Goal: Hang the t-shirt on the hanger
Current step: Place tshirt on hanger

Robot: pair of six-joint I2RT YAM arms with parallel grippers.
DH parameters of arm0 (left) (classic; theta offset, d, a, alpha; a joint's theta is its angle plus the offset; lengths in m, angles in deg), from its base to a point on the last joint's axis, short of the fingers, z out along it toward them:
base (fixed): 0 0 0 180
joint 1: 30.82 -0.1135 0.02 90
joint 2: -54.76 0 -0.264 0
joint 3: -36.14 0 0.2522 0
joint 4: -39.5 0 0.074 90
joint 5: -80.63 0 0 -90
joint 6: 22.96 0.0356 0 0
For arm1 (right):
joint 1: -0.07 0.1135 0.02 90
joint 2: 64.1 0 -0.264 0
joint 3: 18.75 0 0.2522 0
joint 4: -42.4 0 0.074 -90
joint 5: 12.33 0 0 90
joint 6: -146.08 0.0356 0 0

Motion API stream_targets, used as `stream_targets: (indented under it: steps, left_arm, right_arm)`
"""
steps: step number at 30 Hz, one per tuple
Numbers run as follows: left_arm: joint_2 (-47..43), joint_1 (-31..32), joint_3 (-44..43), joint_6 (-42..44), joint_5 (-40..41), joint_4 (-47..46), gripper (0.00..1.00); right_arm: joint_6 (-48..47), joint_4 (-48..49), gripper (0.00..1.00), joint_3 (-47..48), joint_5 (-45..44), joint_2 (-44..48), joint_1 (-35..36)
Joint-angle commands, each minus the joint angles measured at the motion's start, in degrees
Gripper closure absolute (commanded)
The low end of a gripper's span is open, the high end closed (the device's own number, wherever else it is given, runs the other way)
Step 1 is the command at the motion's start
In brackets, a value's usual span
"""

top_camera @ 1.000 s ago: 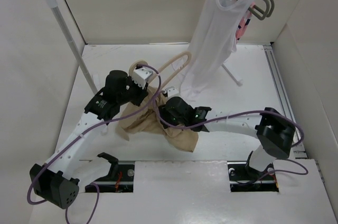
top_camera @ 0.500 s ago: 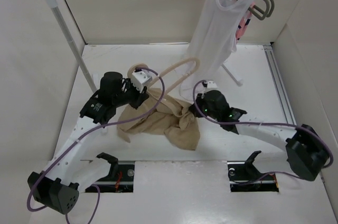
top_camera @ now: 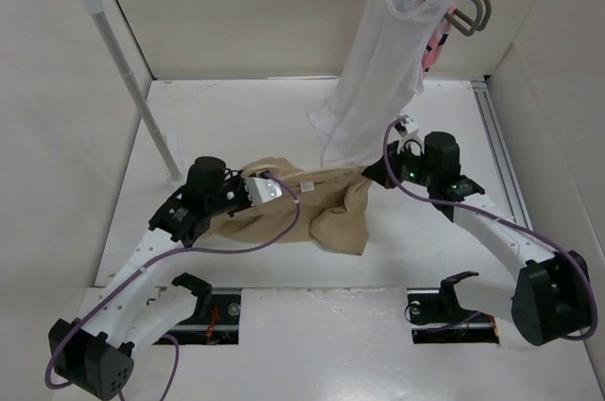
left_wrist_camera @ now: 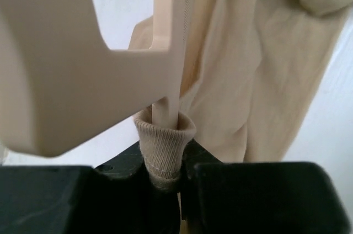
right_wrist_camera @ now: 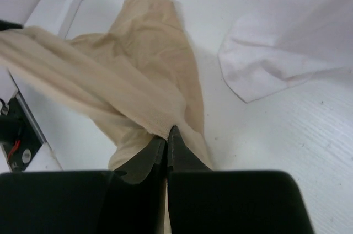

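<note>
The t-shirt (top_camera: 321, 207) is tan, soft cotton with lots of folds. It is pulled out long above the white table (top_camera: 236, 108), between the two arms. Part of it hangs down in a loose bunch onto the table.

Its collar (left_wrist_camera: 162, 143) is ribbed, with tiny lines like a sock top. The left gripper (left_wrist_camera: 164, 173) has its black fingers (left_wrist_camera: 124, 165) pressed in on this collar from both sides.

The hanger (left_wrist_camera: 83, 63) is smooth, hard plastic in a pale peach color. It is flat and wide at one part, and a thin bar of it goes down into the collar. In the top view the hanger is partly hidden by the cloth.

The right gripper (right_wrist_camera: 167, 137) has its jaws pressed together, pinching a fold of the t-shirt.

A small white tag (top_camera: 305, 186) shows on the cloth, too small to read.

A thin white tank top (top_camera: 378, 70) hangs just beside the right arm, and its bottom edge rests on the table.
</note>
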Motion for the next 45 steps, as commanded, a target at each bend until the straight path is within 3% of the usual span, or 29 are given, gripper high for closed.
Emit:
stream_targets:
  steps: [1,7,15,17,21,25,31,33,34,36,37,39,45]
  left_arm:
    - [-0.14,-0.71,1.88,5.53,11.42,-3.47,1.0]
    - [3.55,-0.71,2.49,4.3,16.37,-7.1,1.0]
    - [4.7,-0.71,4.43,10.71,23.21,-10.16,1.0]
    - [5.22,-0.71,3.82,8.35,23.75,-10.17,1.0]
    - [4.36,0.08,4.33,12.89,22.34,-8.5,1.0]
    - [1.54,3.67,3.74,14.05,18.4,-4.93,1.0]
    - [1.54,4.21,-5.76,11.25,-5.05,7.31,1.0]
    - [0.93,4.82,-7.87,10.02,-10.06,8.8,1.0]
    - [0.92,5.52,-8.4,9.49,-10.96,8.81,1.0]
    - [0.92,5.53,-9.29,8.96,-13.85,10.82,1.0]
    - [0.92,5.53,-9.89,8.96,-14.56,10.83,1.0]
    - [0.92,5.53,-9.9,8.43,-15.27,12.41,1.0]
    - [0.92,5.53,-9.37,7.9,-11.85,11.37,1.0]
  right_arm:
    - [-8.52,-4.68,1.0,6.03,1.85,3.6,-2.55]
    - [-15.1,-15.48,1.0,10.6,3.17,5.45,-4.4]
    - [-28.2,-32.53,1.0,20.71,8.61,5.98,-4.93]
    - [-33.19,-39.56,1.0,24.38,9.67,5.37,-4.93]
    - [-35.95,-44.77,1.0,27.92,14.05,4.85,-4.93]
    - [-34.91,-42.58,1.0,28.63,19.43,4.84,-1.78]
    - [-31.56,-34.84,1.0,27.58,18.9,1.61,1.84]
    - [-31.56,-34.84,0.92,27.57,17.94,-0.42,1.84]
    - [-31.56,-36.93,0.72,28.36,16.8,-1.56,1.84]
    - [-33.22,-39.66,0.48,30.38,14.25,-4.12,1.84]
    - [-33.75,-41.15,0.25,31.17,10.59,-4.73,1.84]
    - [-35.07,-45.37,0.1,34.15,7.75,-4.74,1.84]
    - [-35.6,-44.88,0.07,40.66,-1.75,3.5,7.78]
